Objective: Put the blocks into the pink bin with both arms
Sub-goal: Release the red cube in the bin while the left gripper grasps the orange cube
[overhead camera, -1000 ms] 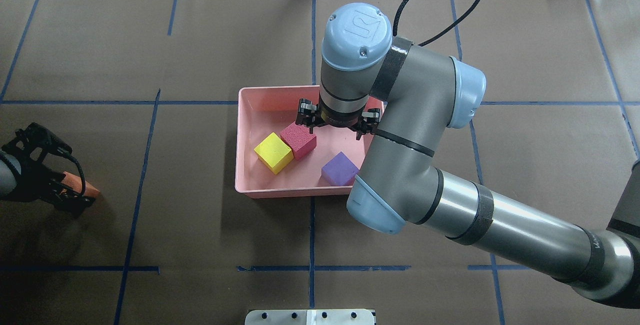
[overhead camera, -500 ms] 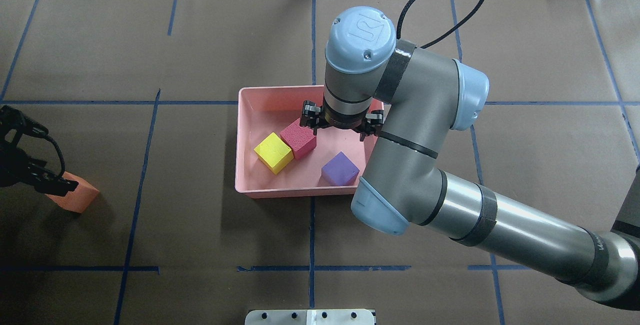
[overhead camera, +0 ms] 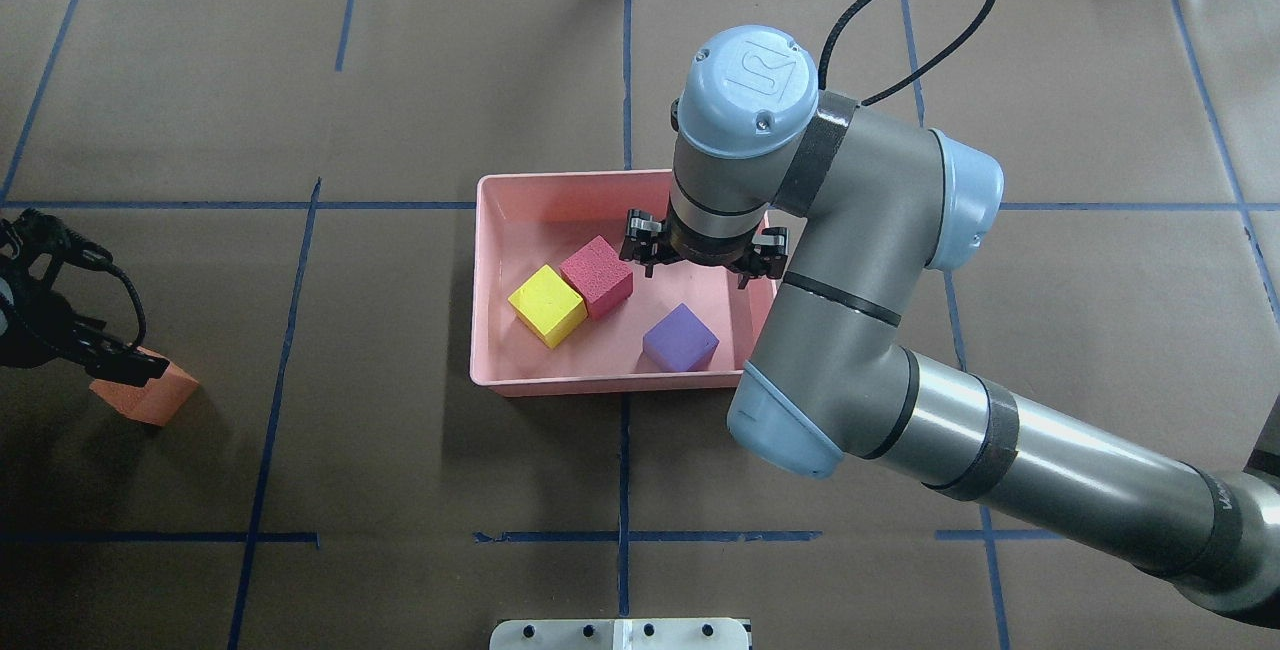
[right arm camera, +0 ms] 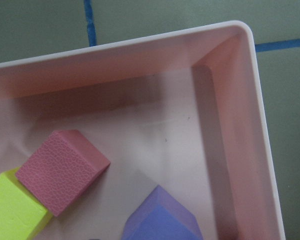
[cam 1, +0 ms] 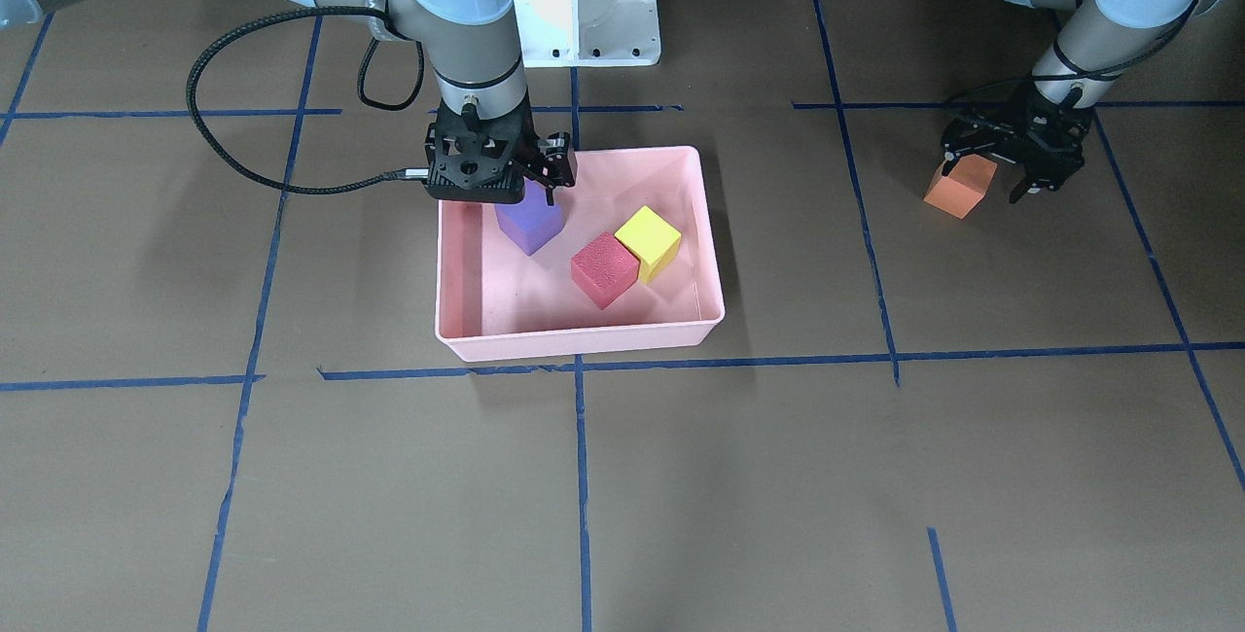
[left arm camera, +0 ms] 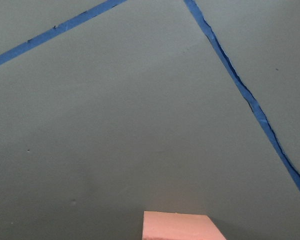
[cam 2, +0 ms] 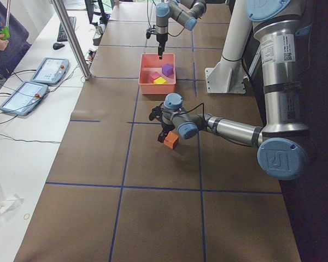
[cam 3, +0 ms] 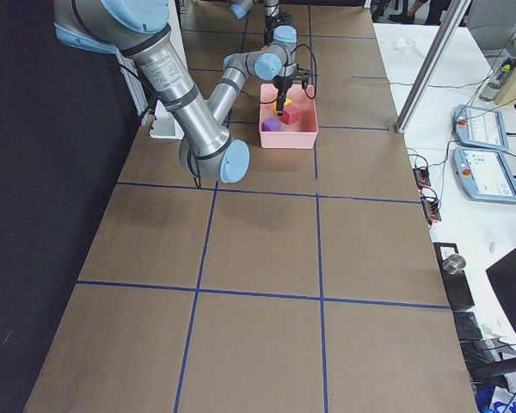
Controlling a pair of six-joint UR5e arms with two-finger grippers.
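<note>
This is a robotics lab. A long desk is covered in brown paper and marked into squares with blue tape. Two grey robot arms reach over it, and a white pedestal stands at its edge. Alongside, a white bench carries touch-screen control tablets, a keyboard and loose cables, next to a metal post.

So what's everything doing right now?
Pale-pink plastic bin: holds three cubes.
Purple foam cube: in bin.
Red-pink foam cube: in bin.
Yellow-green foam cube: in bin.
Orange foam cube: on table, outside bin.
Left end effector: open, by orange cube.
Right end effector: open, empty, over bin.
</note>
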